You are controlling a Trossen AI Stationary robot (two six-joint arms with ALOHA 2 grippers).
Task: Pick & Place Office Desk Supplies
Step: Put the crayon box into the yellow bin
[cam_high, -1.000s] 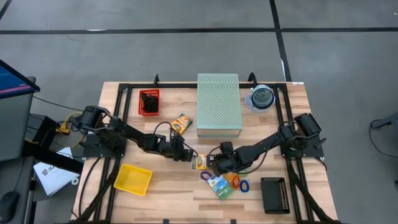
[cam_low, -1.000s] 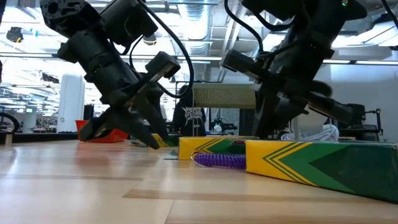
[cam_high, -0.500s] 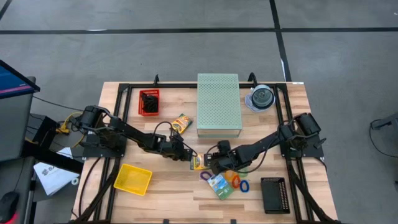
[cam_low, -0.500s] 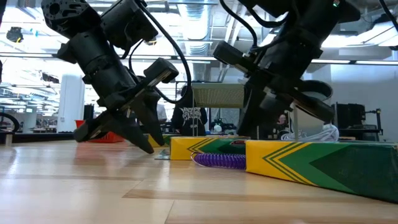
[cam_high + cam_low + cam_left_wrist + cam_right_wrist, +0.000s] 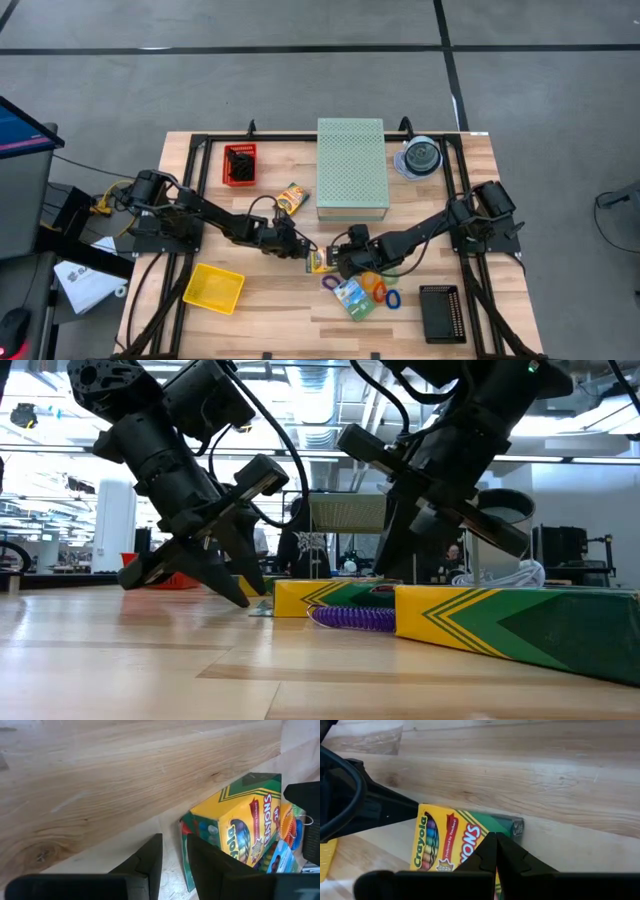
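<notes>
A yellow-and-green crayon box [image 5: 322, 262] lies flat on the table's middle, between my two grippers. My left gripper [image 5: 174, 840] stands at the box's left end, pointing slantwise down, its fingers a narrow gap apart; the box's green end edge [image 5: 186, 862] shows in that gap. My right gripper [image 5: 495, 836] is shut and comes down on the box [image 5: 447, 840] from the right. A purple loop [image 5: 330, 283], a green-blue packet [image 5: 352, 298], an orange loop [image 5: 375, 290] and a blue loop [image 5: 392, 298] lie just nearer. My left gripper has one finger [image 5: 210, 865] lying against the crayon box's end [image 5: 200, 827]; whether it touches the box I cannot tell. My right gripper sets its shut fingertips on the box's printed top face [image 5: 470, 842], slanting down from the table's right. The box lies flat on the table.
The pale green perforated box [image 5: 352, 168] stands just beyond the grippers, with an orange-yellow packet [image 5: 291, 198] to its left and a disc spindle [image 5: 420, 158] to its right. A red basket [image 5: 239, 165], a yellow tray [image 5: 213, 288] and a black tray [image 5: 440, 313] sit farther off.
My right gripper has tipped and edged toward the table's left, staying shut. The crayon box has slid a little along the table toward my left gripper.
</notes>
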